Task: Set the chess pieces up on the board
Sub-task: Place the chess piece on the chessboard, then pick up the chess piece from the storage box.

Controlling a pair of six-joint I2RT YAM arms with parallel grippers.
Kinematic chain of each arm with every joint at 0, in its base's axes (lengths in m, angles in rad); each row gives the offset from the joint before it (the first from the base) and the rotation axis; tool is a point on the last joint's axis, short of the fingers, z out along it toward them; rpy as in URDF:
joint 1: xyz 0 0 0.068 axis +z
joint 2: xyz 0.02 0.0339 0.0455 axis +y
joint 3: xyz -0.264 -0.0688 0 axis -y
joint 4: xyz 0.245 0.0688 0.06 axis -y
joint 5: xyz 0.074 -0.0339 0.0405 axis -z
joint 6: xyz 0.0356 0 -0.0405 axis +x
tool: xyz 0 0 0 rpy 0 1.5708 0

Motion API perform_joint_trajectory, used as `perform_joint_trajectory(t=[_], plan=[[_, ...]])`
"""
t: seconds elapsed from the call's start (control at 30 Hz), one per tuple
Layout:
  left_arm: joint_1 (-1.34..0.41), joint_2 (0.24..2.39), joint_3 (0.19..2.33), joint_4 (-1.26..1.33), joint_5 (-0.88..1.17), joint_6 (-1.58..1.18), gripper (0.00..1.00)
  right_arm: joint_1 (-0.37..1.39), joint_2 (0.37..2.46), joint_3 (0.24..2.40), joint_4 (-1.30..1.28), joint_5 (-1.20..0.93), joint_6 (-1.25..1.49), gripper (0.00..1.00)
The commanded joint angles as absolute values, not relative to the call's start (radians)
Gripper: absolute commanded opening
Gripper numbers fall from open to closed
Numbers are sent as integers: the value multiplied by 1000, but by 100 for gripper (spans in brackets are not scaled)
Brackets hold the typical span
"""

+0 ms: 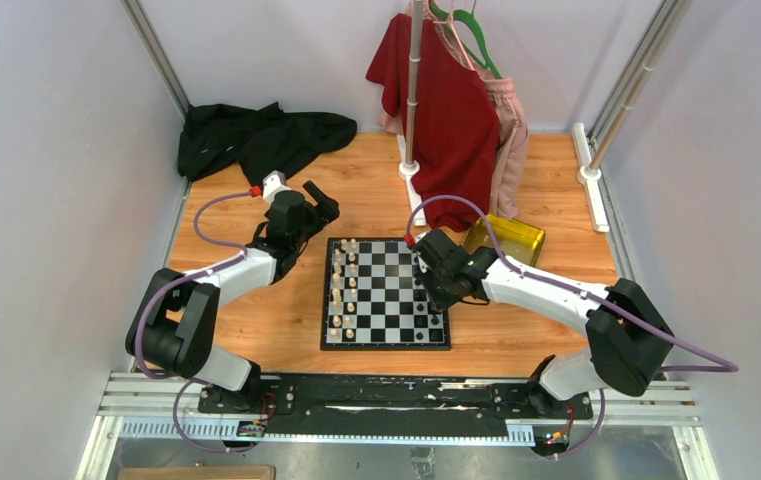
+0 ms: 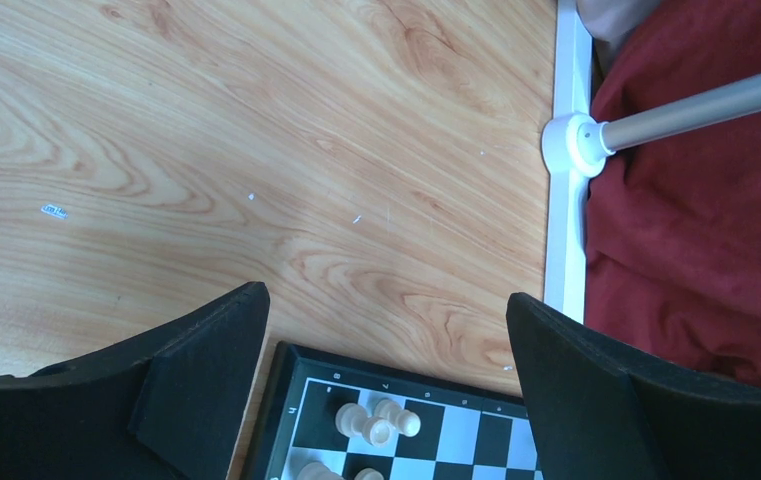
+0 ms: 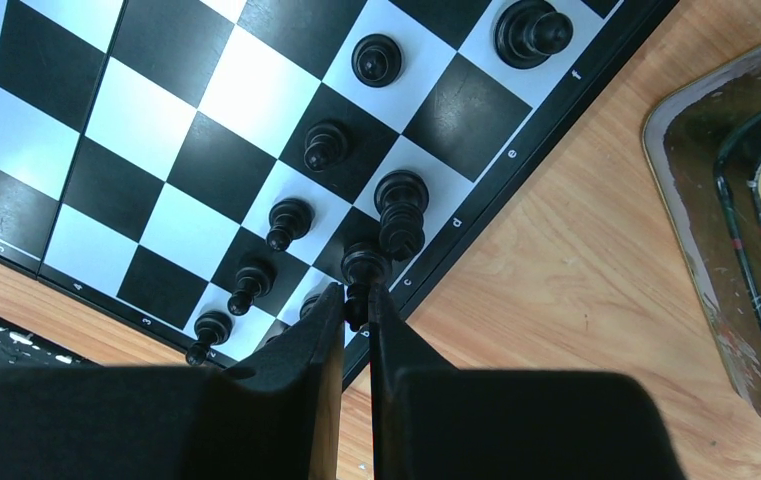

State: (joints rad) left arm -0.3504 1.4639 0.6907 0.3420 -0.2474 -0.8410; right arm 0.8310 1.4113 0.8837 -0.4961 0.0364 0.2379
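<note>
Currently I count eight black pieces in the right wrist view, set in two rows along the right edge of the chessboard. A ninth may sit half hidden behind a finger. The right fingers are almost pressed together, pinching one black piece in the edge row; I cannot tell whether it is lifted.

The left fingers are spread wide with nothing between them, over the board's far left corner. Two cream-white pieces bunch together there, and two more are cut off by the frame.

From above, the cream pieces fill the two left columns but are too small to count, and the right arm covers most of the black ones. On the wooden surface sit one gold tray near the board's far right corner, one rack with a red shirt, and one black cloth heap.
</note>
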Motion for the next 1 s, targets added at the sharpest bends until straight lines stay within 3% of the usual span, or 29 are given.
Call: perform_joint_trajectory(t=[0.0, 0.23, 0.57, 0.97], plan=[[-359, 1439, 677, 359, -256, -821, 95, 848, 1425, 862, -479, 43, 221, 5], [-359, 1434, 668, 359, -256, -822, 95, 851, 1433, 857, -473, 43, 218, 8], [-359, 1426, 660, 358, -261, -825, 96, 863, 1429, 880, -488, 42, 195, 34], [-359, 1432, 684, 357, -258, -830, 96, 881, 1337, 1037, -622, 117, 162, 36]])
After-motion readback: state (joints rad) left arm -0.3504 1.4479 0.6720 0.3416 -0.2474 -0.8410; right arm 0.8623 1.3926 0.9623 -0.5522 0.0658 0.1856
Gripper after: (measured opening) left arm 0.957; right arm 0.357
